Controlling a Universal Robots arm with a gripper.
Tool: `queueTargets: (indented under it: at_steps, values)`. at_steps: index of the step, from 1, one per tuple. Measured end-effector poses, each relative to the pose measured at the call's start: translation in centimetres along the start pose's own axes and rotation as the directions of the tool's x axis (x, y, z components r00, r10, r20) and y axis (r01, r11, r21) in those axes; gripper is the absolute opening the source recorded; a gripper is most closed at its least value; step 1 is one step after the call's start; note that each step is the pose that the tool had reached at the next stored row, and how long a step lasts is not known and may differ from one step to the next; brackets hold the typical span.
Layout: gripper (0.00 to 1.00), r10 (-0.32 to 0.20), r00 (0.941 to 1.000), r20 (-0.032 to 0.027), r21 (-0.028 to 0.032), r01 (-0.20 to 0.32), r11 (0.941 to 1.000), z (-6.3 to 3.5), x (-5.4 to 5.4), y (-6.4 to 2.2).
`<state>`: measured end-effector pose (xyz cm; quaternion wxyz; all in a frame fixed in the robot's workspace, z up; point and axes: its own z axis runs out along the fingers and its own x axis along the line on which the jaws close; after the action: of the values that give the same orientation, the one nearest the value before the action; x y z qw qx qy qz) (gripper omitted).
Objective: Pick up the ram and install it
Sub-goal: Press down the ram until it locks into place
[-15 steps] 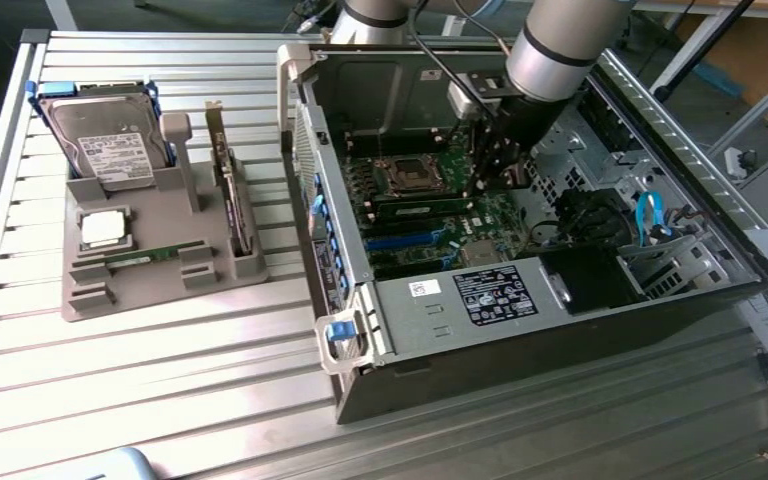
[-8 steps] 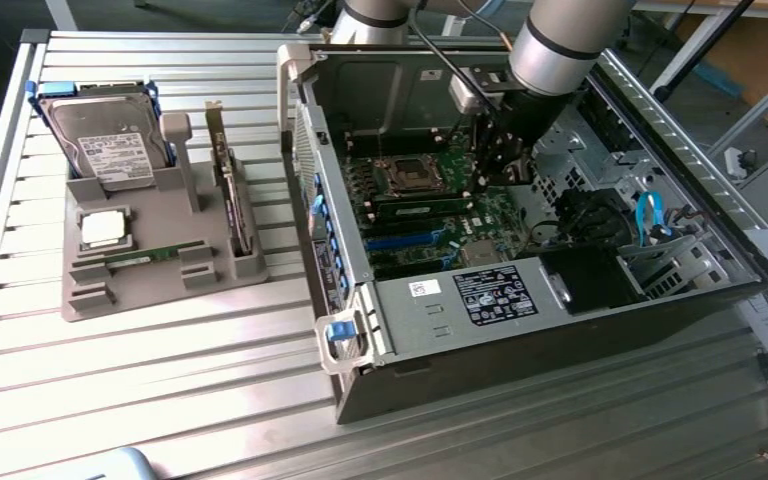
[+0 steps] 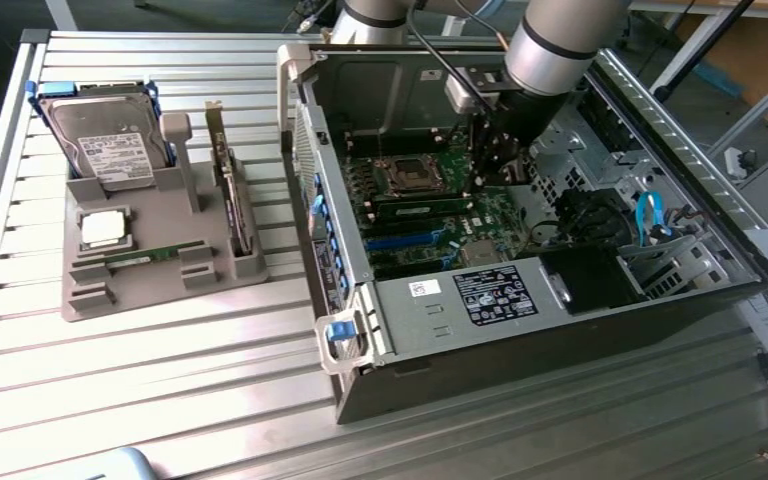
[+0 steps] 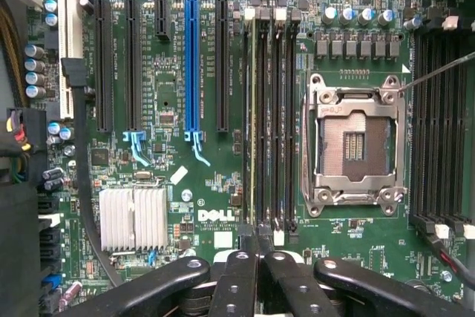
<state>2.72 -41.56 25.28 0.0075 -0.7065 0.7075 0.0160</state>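
Observation:
The ram (image 4: 252, 124) stands edge-on in one of the black memory slots beside the empty processor socket (image 4: 356, 139); its thin green-yellow top edge runs the length of the slot. In the exterior view the ram (image 3: 418, 209) is a green strip on the motherboard inside the open computer case (image 3: 357, 330). My gripper (image 4: 257, 254) hovers over one end of the ram's slot, with its black fingers (image 4: 241, 283) pressed together and nothing visible between them. The gripper (image 3: 491, 175) reaches down into the case from the arm above.
A grey holder tray (image 3: 157, 290) on the exterior view's left carries a hard drive (image 3: 104, 140), a square silver processor chip (image 3: 101, 228) and an upright expansion card (image 3: 231, 200). Case walls, a drive cage (image 3: 651, 250) and cables surround the gripper. A silver heatsink (image 4: 133, 217) sits near the card slots.

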Motion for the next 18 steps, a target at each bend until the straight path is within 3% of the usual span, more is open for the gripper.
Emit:
queueTargets:
  at_steps: [14, 16, 18]
  values:
    - [0.1, 0.0, 1.0, 0.0, 0.0, 0.0, 1.0, 0.11, 0.0, 2.95]
    - [0.1, 0.0, 1.0, 0.0003, 0.0001, 0.0, 1.0, 0.18, 0.0, 3.95]
    - [0.1, 0.0, 1.0, 0.0002, 0.0, 0.0, 1.0, 0.23, 0.0, 4.4]
